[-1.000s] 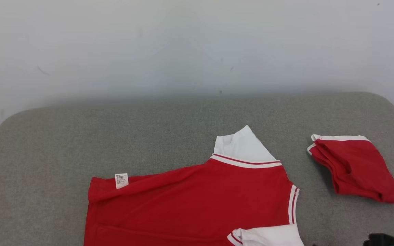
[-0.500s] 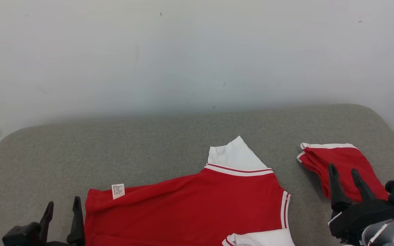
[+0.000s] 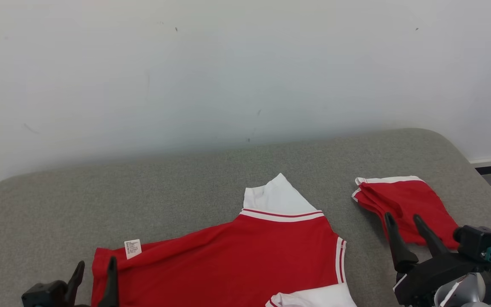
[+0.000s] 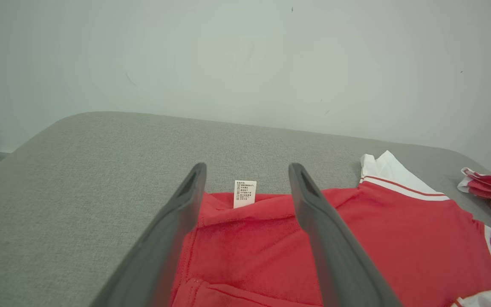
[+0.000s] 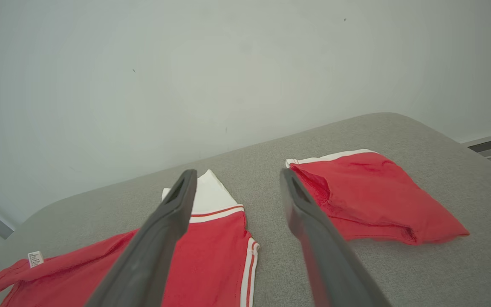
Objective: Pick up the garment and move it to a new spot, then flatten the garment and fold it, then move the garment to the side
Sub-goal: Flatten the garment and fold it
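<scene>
From the head view, we see the garment (image 3: 237, 260), a red shirt with white striped trim, lying spread at the near middle of the grey padded surface (image 3: 164, 187). Its white sleeve points toward the wall (image 3: 228, 64), and a care label (image 3: 132, 248) sits at its left corner. The left gripper (image 3: 96, 262) stands at that corner, fingers apart and holding nothing. The right gripper (image 3: 402, 216), likewise spread and empty, rises in front of a folded red piece (image 3: 403, 198) lying apart to the right. In the left wrist view, the wide-set fingers frame the label over the garment's corner; whether they touch the cloth we cannot tell. In the right wrist view, the parted fingers straddle the bare strip between sleeve and folded piece.
</scene>
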### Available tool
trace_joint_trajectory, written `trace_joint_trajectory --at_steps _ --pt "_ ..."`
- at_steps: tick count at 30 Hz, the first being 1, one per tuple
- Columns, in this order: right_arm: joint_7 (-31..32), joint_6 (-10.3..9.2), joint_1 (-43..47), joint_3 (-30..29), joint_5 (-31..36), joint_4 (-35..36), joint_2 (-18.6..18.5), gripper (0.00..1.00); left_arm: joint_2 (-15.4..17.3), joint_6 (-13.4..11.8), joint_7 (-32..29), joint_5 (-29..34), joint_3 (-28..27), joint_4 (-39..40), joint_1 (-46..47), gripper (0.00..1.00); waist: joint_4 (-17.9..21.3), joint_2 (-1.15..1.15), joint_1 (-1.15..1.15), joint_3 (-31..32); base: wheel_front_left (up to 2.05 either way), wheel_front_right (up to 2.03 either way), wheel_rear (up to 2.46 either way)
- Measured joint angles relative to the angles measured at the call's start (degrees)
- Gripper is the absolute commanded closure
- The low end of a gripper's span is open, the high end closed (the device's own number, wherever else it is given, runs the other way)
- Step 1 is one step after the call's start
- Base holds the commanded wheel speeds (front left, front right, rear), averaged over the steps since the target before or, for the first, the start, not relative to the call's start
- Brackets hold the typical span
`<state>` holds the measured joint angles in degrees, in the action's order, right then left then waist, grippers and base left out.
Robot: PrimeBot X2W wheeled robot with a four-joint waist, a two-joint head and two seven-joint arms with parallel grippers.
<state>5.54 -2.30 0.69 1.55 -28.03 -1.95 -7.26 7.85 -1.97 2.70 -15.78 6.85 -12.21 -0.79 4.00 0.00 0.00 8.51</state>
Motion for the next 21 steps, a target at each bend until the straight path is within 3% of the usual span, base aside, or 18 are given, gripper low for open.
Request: trace_joint_trajectory --at_steps 6,21 --pt "-0.6 1.35 -0.2 0.3 0.0 -0.9 -0.2 0.00 -0.3 0.0 -0.7 -0.3 0.0 0.0 -0.2 0.00 -0.4 0.00 0.00 -0.7 0.00 0.00 0.00" --pt "-2.1 2.40 -0.3 1.0 0.3 -3.0 -0.1 0.00 -0.2 0.0 -2.0 -0.7 -0.1 0.2 -0.2 0.00 -1.1 0.00 0.00 -1.9 0.00 0.00 0.00"
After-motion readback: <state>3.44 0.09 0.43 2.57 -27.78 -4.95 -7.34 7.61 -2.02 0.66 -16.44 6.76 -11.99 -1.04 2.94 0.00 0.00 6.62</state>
